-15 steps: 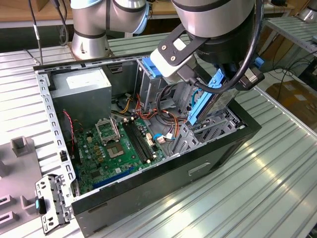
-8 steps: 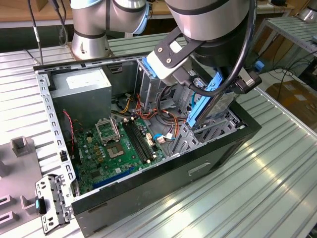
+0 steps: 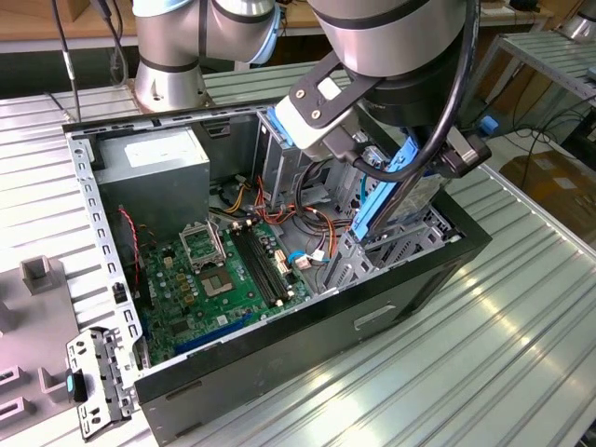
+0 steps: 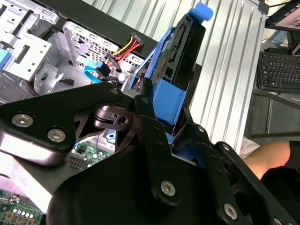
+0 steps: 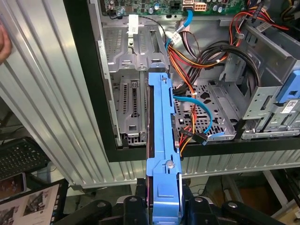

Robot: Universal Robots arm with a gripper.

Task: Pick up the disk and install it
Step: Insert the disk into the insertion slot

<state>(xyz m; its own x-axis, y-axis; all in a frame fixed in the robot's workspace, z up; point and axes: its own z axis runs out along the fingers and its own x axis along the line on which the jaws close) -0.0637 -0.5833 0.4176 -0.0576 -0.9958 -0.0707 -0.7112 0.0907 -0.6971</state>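
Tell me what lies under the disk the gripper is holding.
Under the disk, held edge-on by the gripper, sits the case's metal drive cage with orange and blue cables beside it. The rail hides the cage floor directly beneath.

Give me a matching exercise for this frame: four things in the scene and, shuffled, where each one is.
Things:
1. disk
2. grey power-supply box
3. green motherboard
4. loose metal bracket

Places:
A. on the floor of the open case
B. on the table outside the case
C. held in the gripper above the drive cage
D. in the case's far corner, near the arm's base

Pairs: 1-C, 2-D, 3-A, 4-B
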